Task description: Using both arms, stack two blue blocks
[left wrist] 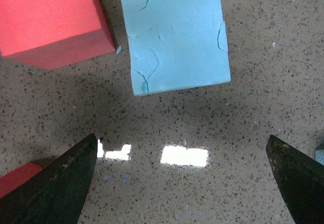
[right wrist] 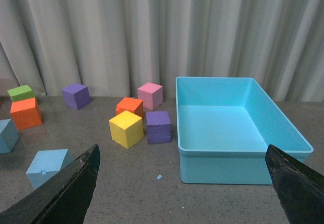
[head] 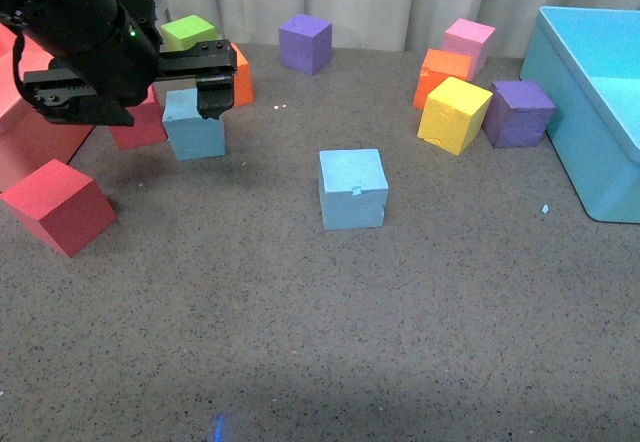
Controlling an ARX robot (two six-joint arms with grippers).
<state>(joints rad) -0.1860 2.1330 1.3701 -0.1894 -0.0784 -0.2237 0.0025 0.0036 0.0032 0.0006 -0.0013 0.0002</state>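
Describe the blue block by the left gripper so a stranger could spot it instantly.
Look far left, where the black left gripper hangs. The sky-blue cube close by it sits beside a red cube. The other blue cube stands alone mid-scene with a notched front.

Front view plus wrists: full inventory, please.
blue blocks: two, sky-blue, one centre, one back left
red blocks: at least two, red, far left
orange blocks: two, orange, one back left, one back right
purple blocks: two, purple, one back centre, one right
green block: one, green, back left
pink block: one, pink, back right
yellow block: one, yellow, right of centre
bins: two, one turquoise, right edge, one red, left edge
left gripper: one, black, open, by the back-left blue block
right gripper: one, black, open, wrist view only
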